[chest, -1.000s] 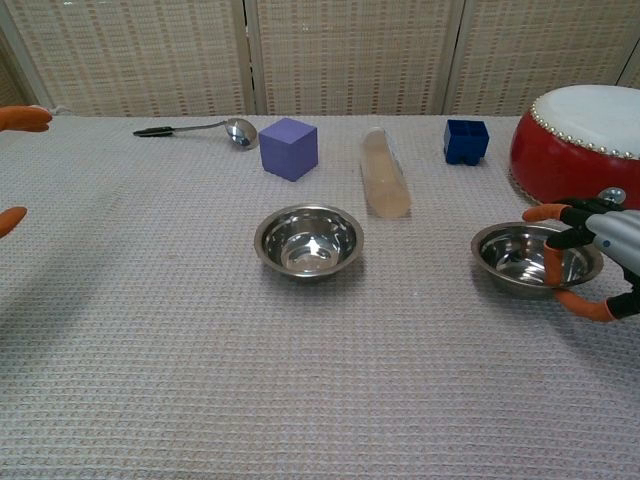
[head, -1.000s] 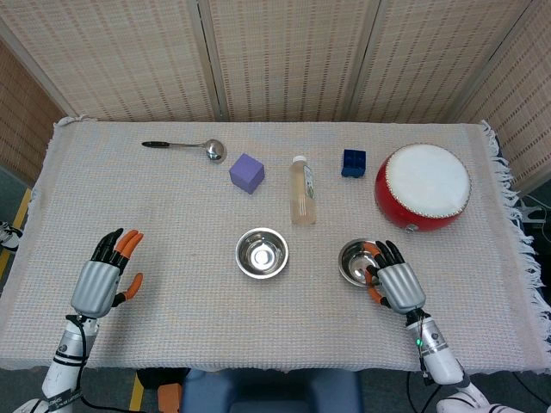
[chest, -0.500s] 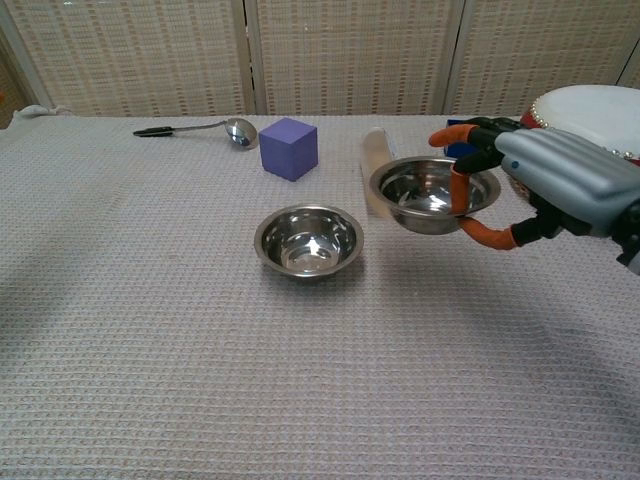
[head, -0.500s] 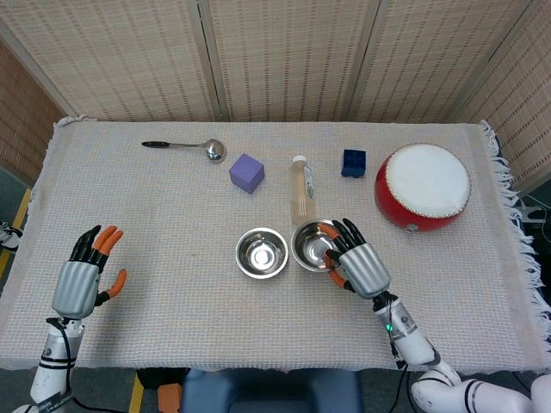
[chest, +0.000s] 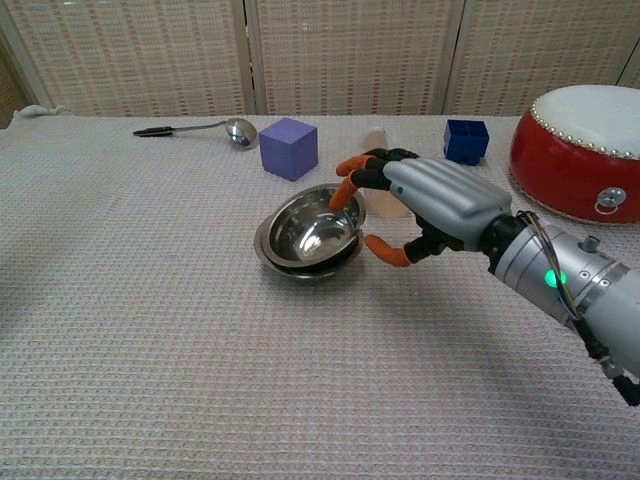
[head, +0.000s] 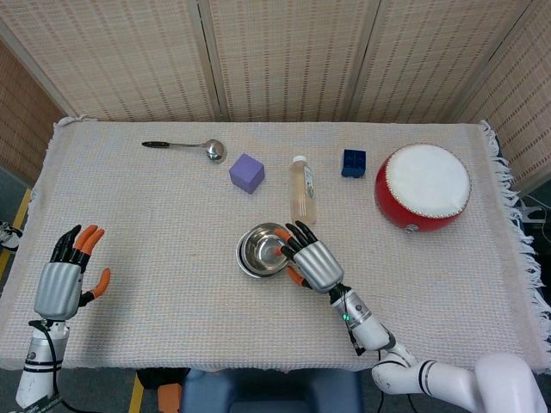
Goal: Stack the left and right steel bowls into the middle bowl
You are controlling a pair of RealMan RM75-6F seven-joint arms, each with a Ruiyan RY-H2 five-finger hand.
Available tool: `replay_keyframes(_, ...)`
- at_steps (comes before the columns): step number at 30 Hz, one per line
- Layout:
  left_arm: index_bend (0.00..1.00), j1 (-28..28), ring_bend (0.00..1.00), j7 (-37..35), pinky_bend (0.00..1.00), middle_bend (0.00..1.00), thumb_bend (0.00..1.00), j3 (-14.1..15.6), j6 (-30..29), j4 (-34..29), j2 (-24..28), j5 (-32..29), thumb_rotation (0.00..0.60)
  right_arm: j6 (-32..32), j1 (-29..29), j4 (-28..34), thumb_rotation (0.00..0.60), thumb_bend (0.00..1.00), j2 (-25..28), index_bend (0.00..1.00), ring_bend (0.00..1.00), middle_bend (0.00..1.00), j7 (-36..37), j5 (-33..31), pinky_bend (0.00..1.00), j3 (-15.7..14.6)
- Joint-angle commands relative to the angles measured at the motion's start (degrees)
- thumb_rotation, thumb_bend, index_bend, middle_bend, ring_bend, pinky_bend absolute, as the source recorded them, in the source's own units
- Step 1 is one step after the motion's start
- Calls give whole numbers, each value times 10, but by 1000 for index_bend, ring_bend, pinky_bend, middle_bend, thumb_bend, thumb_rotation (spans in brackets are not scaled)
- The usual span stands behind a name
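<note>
Two steel bowls sit together in the middle of the tabletop (head: 155,258). One is the middle bowl (chest: 285,257), flat on the cloth. The other is the right bowl (chest: 318,222), and it rests inside the middle one, tipped up a little on the side of the right hand (chest: 425,205). That hand pinches the rim of the right bowl, with an orange fingertip over the edge and the thumb under it, so the bowl is not let go yet.

No left bowl can be seen anywhere in either view, so I cannot tell where it is. The left hand (head: 65,275) is far off at the edge of the tabletop, holding nothing, with its fingers spread apart.

Steel bowls like these look light, hard and shiny, so I think they are slippery. They will not bend or break, but one could slide out of a weak pinch or clang down. The rim is the best place to hold, because the round sides give the fingers nothing to catch on. The tipped bowl should drop flat into the other one when the hand opens.

Behind the bowls lie a bottle (head: 301,191), a purple block (head: 246,173), a small blue box (head: 353,163), a ladle (head: 185,147) and a red drum (head: 423,187). None of them touch the bowls
</note>
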State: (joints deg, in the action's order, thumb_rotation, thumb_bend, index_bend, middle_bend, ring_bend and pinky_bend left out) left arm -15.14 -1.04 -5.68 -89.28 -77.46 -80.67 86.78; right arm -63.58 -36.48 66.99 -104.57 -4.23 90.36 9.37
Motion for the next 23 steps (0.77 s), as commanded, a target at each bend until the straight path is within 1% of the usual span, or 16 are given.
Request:
replay_keyframes(1,112,1,0,2,93,83,413,-1,2,-3,2,-2,600,-4,5,23,600,181,18,0,0,39,1,-6,0,-5)
replay_keyframes(3,112,2,0,3,93,83,413,-2,4,-7,3,-3,600,-5,10,47,600,142,36,0,0,27,-1,-12,0,-7)
replay_keyframes(7,112,12,0,4,93,83,411,12,13,-27,21,-2,600,-18,32,102,600,131,87,0,0,16,-22,-24,0,-16)
replay_keyframes(10,112,29,0,17,93,82,411,40,29,-67,65,-3,600,-56,81,152,600,132,147,0,0,6,-92,-42,0,-39)
replay_keyframes(12,98,42,0,24,93,75,412,61,39,-100,102,-3,600,-96,130,189,600,132,191,0,0,0,-153,-65,0,-60)
replay_keyframes(15,77,65,0,26,93,62,412,71,21,-118,126,-4,600,-160,200,242,600,131,246,0,0,0,-203,-96,0,-89)
replay_keyframes(17,76,76,0,33,92,57,413,69,10,-121,132,-10,600,-201,242,268,600,131,277,0,0,0,-212,-105,0,-108)
replay_keyframes(19,75,81,0,41,91,49,414,68,4,-124,141,-9,600,-232,273,281,600,132,297,0,0,0,-202,-107,0,-120)
replay_keyframes(21,74,85,0,41,92,45,414,64,-1,-124,143,-12,600,-247,291,287,600,132,307,0,0,0,-186,-110,0,-124)
replay_keyframes(23,72,85,0,38,92,39,413,59,0,-129,147,-13,600,-242,296,299,600,132,325,0,0,0,-174,-108,0,-127)
